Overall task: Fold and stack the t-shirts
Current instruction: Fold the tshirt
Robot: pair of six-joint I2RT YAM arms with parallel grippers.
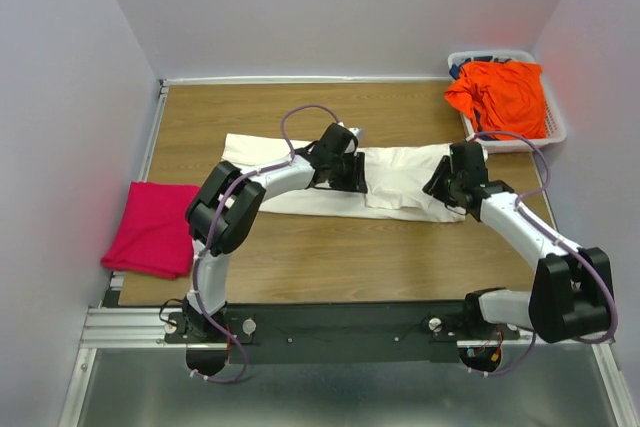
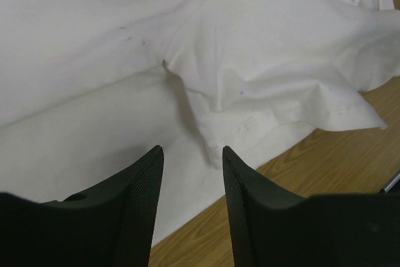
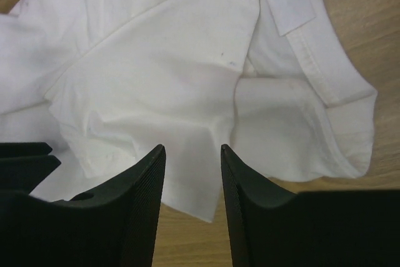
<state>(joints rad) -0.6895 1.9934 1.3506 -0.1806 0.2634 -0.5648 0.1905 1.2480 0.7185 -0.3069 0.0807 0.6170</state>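
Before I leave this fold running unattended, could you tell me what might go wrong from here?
The left pincer hangs open over a rumpled sleeve of the cream-white t-shirt; closing there may pinch only some layers and skew the fold. The pink t-shirt seems to overhang the left edge of the table, so the left arm might brush it off.

White plastic lattice basket [image 1: 556, 133] sits at far-R corner of wood-grain counter [image 1: 330, 257]. Alu rail [image 1: 130, 325] runs along counter's near edge. Plain grey walls [image 1: 60, 97] on L, R & far sides.
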